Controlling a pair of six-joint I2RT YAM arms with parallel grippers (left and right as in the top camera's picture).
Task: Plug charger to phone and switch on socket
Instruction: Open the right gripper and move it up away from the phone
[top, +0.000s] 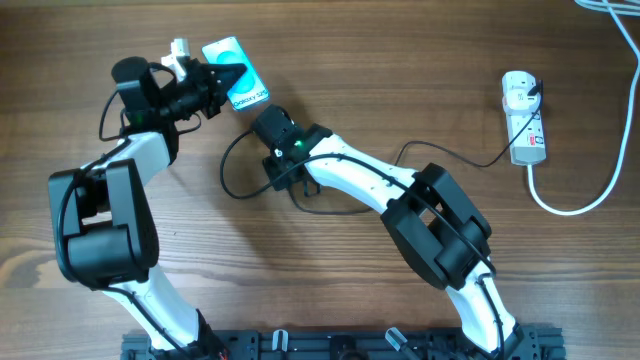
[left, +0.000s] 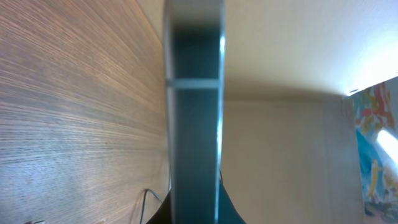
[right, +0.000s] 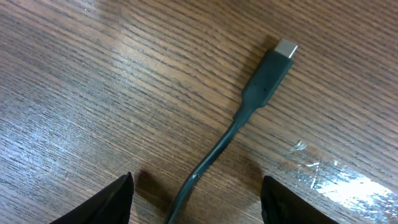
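Wood-grain table (top: 330, 40) is carrying everything, and little of the task is looking finished. At the far right, the socket (top: 524, 118) is lying with the charger's black plug (top: 537, 93) seemingly seated in it; whether its switch is on I cannot tell. At the left, the left claw (top: 213, 80) is grasping the phone (top: 238, 86) by the middle of one long side. The right claw (right: 196, 179) is hanging released over the charger (right: 214, 152), whose connector tip (right: 285, 48) is lying bare on the wood, unplugged. Grasping the tip, inserting it and switching on are all remaining.
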